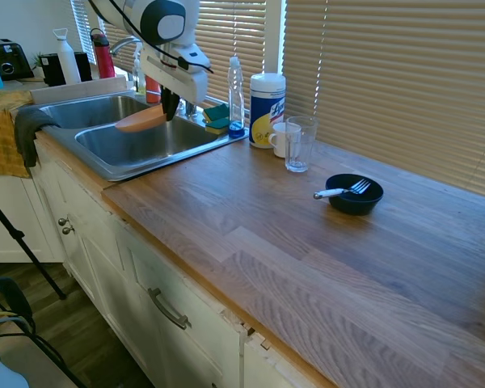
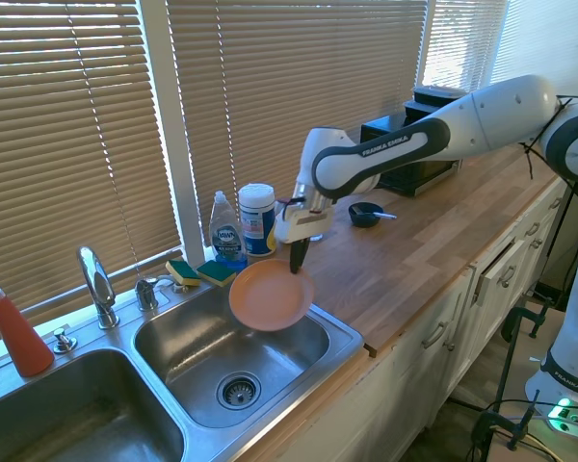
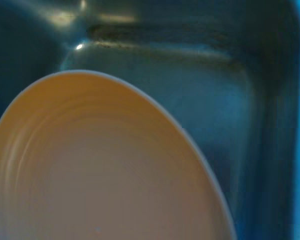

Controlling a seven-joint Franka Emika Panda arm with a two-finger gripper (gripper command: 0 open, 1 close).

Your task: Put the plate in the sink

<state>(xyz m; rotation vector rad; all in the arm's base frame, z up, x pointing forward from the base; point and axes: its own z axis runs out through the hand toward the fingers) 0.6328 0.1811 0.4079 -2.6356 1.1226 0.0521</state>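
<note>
The salmon-pink plate (image 2: pixel 269 295) hangs tilted in the air over the basin of the steel sink (image 2: pixel 313 318) nearest the counter. My gripper (image 2: pixel 296 267) is shut on the plate's rim, on the side toward the counter. From the other side, the plate (image 1: pixel 141 120) shows as a thin orange wedge below the gripper (image 1: pixel 170 109), above the near basin of the sink (image 1: pixel 137 166). Up close in the wrist view, the plate (image 3: pixel 100 170) fills the lower left, with the sink (image 3: pixel 210 80) floor and walls behind it.
A chrome faucet (image 2: pixel 98 284) stands behind the basins. Sponges (image 2: pixel 200 272), a dish soap bottle (image 2: pixel 225 232) and a wipes canister (image 2: pixel 257 218) line the sink's back edge. A glass (image 1: pixel 298 144), a white mug (image 1: pixel 282 138) and a black bowl with fork (image 1: pixel 354 193) sit on the wooden counter.
</note>
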